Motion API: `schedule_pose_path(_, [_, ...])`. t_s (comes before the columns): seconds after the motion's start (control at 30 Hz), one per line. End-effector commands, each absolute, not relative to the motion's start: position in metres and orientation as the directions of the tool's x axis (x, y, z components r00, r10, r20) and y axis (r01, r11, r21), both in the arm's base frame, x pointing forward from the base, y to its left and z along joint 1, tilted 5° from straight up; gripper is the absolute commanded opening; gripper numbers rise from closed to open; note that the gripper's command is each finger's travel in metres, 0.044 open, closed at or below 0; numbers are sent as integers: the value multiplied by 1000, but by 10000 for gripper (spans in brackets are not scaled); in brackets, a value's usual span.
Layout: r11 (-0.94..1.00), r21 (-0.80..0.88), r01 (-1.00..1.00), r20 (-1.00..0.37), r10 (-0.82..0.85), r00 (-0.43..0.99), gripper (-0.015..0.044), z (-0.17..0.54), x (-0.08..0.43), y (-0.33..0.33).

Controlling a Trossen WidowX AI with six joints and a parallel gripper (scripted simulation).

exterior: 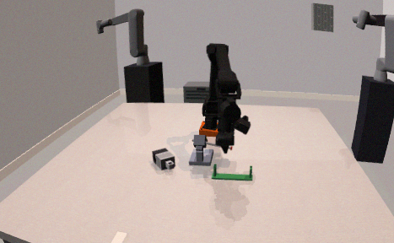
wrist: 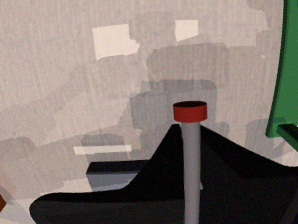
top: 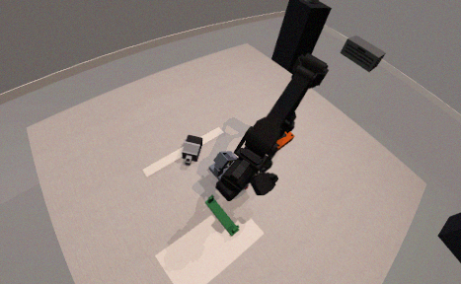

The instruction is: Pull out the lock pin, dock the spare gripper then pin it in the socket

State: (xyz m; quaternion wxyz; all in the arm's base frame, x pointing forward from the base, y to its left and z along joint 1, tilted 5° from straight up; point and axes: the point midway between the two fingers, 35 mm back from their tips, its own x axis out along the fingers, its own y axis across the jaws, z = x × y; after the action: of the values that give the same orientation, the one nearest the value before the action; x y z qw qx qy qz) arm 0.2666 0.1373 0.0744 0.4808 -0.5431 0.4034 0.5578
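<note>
The lock pin, with its grey shaft and red head [wrist: 190,113] [exterior: 231,148], runs sideways from the grey mount's upright socket [exterior: 199,140] [top: 225,161]. The mount's base plate [exterior: 201,159] stands on the table. My gripper [wrist: 184,131] [exterior: 226,149] is shut on the pin's shaft just below the red head, to the right of the socket in the exterior view. The arm hides the fingertips in the top view. How deep the pin sits in the socket cannot be told. The spare gripper [top: 192,147] [exterior: 164,159], black and grey with a small spigot, lies left of the mount.
A green bracket [top: 221,215] [exterior: 232,176] [wrist: 290,65] with two upright ends lies in front of the mount, to the right in the exterior view. An orange part [top: 285,140] [exterior: 208,130] is by the arm's base. Pale light patches and shadows cross the table [exterior: 107,181].
</note>
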Motion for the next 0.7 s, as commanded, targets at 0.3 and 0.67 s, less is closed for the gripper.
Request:
schedule_pose_path(0.3, [-203,-64,-977,-966,260,9,0,85,266,141])
schedule_pose_path(0.67, [-201,-64,-977,-950,311,-2,0,89,264,146])
